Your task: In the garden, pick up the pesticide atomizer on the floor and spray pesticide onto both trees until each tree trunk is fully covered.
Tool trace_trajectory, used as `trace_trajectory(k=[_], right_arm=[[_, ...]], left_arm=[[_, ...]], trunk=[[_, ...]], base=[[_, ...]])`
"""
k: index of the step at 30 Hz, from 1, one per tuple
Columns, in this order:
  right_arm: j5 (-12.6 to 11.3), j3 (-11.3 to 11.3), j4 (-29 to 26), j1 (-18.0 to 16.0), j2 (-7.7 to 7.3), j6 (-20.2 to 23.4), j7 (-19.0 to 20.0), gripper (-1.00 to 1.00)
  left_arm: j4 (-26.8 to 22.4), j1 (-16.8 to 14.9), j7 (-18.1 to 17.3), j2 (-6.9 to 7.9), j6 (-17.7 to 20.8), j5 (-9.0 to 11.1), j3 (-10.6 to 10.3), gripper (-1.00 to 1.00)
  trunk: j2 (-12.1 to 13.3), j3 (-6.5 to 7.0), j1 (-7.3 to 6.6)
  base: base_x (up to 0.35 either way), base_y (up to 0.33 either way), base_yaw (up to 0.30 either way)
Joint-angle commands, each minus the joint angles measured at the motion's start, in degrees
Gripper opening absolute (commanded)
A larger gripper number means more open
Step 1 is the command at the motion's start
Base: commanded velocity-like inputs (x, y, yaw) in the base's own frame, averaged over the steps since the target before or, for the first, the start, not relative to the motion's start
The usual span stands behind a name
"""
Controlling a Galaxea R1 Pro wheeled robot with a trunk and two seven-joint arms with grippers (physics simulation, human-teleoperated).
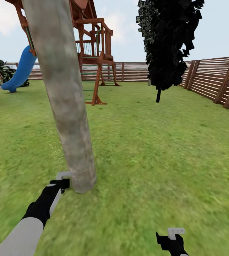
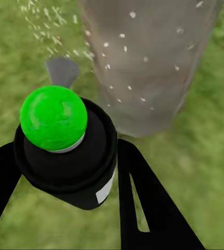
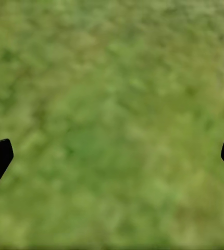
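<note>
Green-capped, the black pesticide atomizer (image 2: 67, 151) is clamped between the fingers of the left end effector (image 1: 59, 185), held low just beside the base of the tree trunk (image 1: 66, 96). White pesticide specks (image 2: 123, 49) dot the pale mottled bark and drift over the grass lawn (image 1: 153, 149) beside it. The right end effector (image 3: 112, 153) hangs over bare grass with its fingers spread wide apart, gripping nothing.

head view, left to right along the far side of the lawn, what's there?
Blue slide → tree trunk in the foreground → wooden play tower → black-leaved tree → slatted wooden fence.
</note>
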Motion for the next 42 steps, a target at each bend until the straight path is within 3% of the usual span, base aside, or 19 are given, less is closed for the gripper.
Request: trace_trajectory(k=[1,3,5,8,10,13,14,15,18,20,22,23,25,28,31,33,38,40,42], right_arm=[[0.0,0.0,0.0,0.0,0.0,0.0,0.0,1.0],[0.0,0.0,0.0,0.0,0.0,0.0,0.0,1.0],[0.0,0.0,0.0,0.0,0.0,0.0,0.0,1.0],[0.0,0.0,0.0,0.0,0.0,0.0,0.0,1.0],[0.0,0.01,0.0,0.0,0.0,0.0,0.0,1.0],[0.0,0.0,0.0,0.0,0.0,0.0,0.0,1.0],[0.01,0.0,0.0,0.0,0.0,0.0,0.0,1.0],[0.0,0.0,0.0,0.0,0.0,0.0,0.0,1.0],[0.0,0.0,0.0,0.0,0.0,0.0,0.0,1.0],[0.0,0.0,0.0,0.0,0.0,0.0,0.0,1.0],[0.0,0.0,0.0,0.0,0.0,0.0,0.0,1.0],[0.03,0.0,0.0,0.0,0.0,0.0,0.0,1.0],[0.02,0.0,0.0,0.0,0.0,0.0,0.0,1.0],[0.01,0.0,0.0,0.0,0.0,0.0,0.0,1.0],[0.0,0.0,0.0,0.0,0.0,0.0,0.0,1.0],[0.02,0.0,0.0,0.0,0.0,0.0,0.0,1.0],[0.04,0.03,0.0,0.0,0.0,0.0,0.0,1.0],[0.06,0.0,0.0,0.0,0.0,0.0,0.0,1.0],[0.04,0.0,0.0,0.0,0.0,0.0,0.0,1.0]], left_arm=[[-1.04,0.02,-0.03,0.12,0.18,0.27,0.05,-1.0],[-3.62,0.09,-0.18,-0.6,0.52,0.21,-0.49,-1.0],[-5.0,0.11,-0.29,-2.98,2.46,0.05,-2.24,-1.0],[-8.76,0.11,-0.32,-3.99,4.91,0.21,-4.02,-1.0],[-9.76,0.11,-0.38,-3.27,5.23,0.14,-3.38,-1.0],[-10.35,0.12,-0.54,0.58,5.37,0.32,-1.46,-1.0],[-10.94,0.15,-0.56,0.52,5.39,0.3,-1.63,-1.0],[-11.38,0.18,-0.57,-0.2,5.75,0.27,-2.67,-1.0],[-12.89,0.2,-0.58,-3.09,9.73,0.58,-12.27,-1.0],[-14.31,0.23,-0.6,-2.8,10.2,2.65,-13.57,-1.0],[-14.61,0.7,-1.42,-0.85,10.24,4.67,-13.3,-1.0],[-14.73,0.98,-5.2,2.54,10.18,5.32,-12.94,-1.0],[-14.83,1.09,-11.88,5.14,10.09,5.55,-9.01,-1.0],[-16.14,1.16,-14.12,4.33,10.25,5.24,-6.66,-1.0],[-17.5,1.16,-14.2,0.29,10.97,4.97,-8.87,-1.0],[-21.64,1.16,-14.2,-0.48,15.04,4.95,-8.94,-1.0],[-25.13,1.24,-14.8,4.48,16.63,5.14,-1.13,-1.0],[-25.96,1.25,-14.82,4.01,17.69,5.1,-1.73,-1.0],[-28.07,1.24,-14.57,3.56,20.41,5.27,-6.31,-1.0]], trunk=[[0.0,0.0,0.0],[0.0,0.0,0.0],[0.0,0.0,0.0],[0.0,0.0,0.0],[0.0,0.0,0.0],[0.0,0.0,0.0],[0.0,0.0,0.0],[0.0,0.0,0.0],[0.0,0.0,0.0],[0.0,0.0,0.0],[0.0,0.0,0.0],[0.0,0.0,0.0],[0.0,0.0,0.0],[0.0,0.0,0.0],[0.0,0.0,0.0],[0.0,0.0,0.0],[0.0,0.0,0.0],[0.0,0.0,0.0],[0.0,0.0,0.0]], base=[[0.0,0.0,0.0],[0.0,0.0,0.0],[0.0,0.0,0.0],[0.0,0.0,0.0],[0.0,0.0,0.0],[0.0,0.0,0.0],[0.0,0.0,0.0],[0.0,0.0,0.0],[0.0,0.0,0.0],[0.0,0.0,0.0],[0.0,0.0,0.0],[0.0,0.0,0.0],[0.0,0.0,0.0],[0.0,0.0,0.0],[0.0,0.0,0.0],[0.0,0.0,0.0],[0.0,0.0,0.0],[0.0,0.0,0.0],[0.0,0.0,0.0]])
